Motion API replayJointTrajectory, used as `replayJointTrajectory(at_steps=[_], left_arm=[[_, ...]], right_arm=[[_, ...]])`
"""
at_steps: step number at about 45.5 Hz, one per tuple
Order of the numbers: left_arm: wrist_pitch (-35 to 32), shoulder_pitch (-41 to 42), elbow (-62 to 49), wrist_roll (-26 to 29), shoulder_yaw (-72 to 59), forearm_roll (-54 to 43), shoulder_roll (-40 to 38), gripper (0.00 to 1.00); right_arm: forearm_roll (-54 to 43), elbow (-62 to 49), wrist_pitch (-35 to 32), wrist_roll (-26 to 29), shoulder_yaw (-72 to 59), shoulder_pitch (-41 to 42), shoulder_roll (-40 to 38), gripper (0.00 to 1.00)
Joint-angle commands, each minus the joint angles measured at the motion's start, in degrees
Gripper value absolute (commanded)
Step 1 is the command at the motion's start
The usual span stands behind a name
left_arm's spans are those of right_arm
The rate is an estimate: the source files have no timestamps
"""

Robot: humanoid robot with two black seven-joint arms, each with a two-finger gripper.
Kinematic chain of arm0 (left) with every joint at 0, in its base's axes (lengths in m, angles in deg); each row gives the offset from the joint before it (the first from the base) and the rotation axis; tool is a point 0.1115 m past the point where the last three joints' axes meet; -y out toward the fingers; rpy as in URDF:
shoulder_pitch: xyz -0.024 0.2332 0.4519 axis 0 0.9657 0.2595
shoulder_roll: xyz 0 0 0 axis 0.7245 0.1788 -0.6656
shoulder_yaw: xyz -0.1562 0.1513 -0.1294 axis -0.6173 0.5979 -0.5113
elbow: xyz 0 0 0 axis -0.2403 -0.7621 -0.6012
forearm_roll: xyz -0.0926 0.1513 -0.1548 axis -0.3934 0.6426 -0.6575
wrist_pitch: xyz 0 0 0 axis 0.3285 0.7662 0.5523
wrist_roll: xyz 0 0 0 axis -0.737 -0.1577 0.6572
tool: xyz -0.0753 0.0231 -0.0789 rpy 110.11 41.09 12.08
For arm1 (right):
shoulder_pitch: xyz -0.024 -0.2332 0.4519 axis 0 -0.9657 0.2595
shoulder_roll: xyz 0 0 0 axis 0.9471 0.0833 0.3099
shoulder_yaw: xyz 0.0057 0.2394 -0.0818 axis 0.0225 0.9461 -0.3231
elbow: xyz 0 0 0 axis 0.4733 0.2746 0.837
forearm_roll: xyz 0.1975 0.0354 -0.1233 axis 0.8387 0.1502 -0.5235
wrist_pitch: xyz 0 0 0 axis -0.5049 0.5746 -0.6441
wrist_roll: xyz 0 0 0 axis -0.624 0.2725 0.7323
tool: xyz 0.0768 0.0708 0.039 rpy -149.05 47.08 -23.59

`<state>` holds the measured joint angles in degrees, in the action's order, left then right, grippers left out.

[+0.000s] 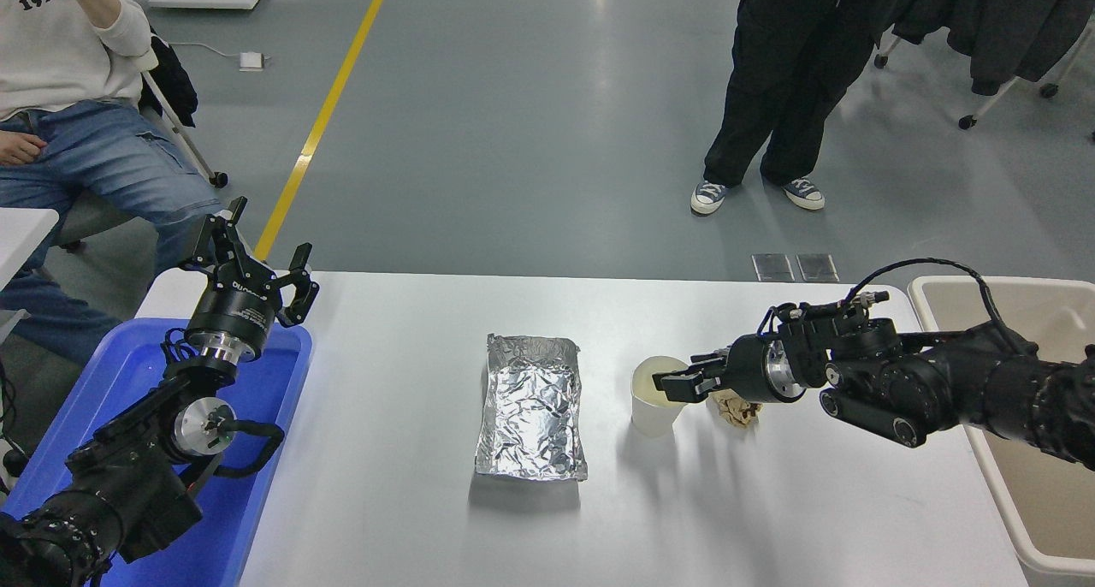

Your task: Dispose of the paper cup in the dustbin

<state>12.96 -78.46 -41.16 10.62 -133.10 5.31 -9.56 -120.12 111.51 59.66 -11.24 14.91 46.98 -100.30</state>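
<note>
bright overhead light, sharp focus, soft shadows, floor glare.

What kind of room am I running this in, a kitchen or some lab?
Likely a robot lab or workshop hall, not a kitchen: grey painted floor with a yellow line, rolling chairs, onlookers beyond the white table.

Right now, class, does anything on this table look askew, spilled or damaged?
Nothing has spilled. The paper cup stands upright with the right hand at its rim. The foil tray is crinkled and sits slightly askew. A crumpled brown paper ball lies beside the cup.
</note>
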Motion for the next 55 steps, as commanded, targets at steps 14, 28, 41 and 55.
replayJointTrajectory(at_steps=[14, 28, 41, 55], left_arm=[[0.19, 0.09, 0.0, -0.01, 0.0, -0.02, 0.2, 1.0], [0.19, 0.17, 0.0, -0.01, 0.0, -0.02, 0.2, 1.0], [0.19, 0.17, 0.0, -0.01, -0.09, 0.06, 0.2, 1.0], [0.9, 0.26, 0.0, -0.01, -0.09, -0.02, 0.47, 1.0]], right_arm=[[-0.27, -1.06, -0.12, -0.3, -3.74, 1.19, 1.15, 0.0], [-0.09, -0.71, 0.14, -0.73, -3.74, 2.33, 1.06, 0.0], [0.0, 0.43, 0.23, -2.32, -3.91, 3.39, 0.71, 0.0], [0.61, 8.6, -0.39, -2.41, -3.91, 10.76, -6.23, 0.0]])
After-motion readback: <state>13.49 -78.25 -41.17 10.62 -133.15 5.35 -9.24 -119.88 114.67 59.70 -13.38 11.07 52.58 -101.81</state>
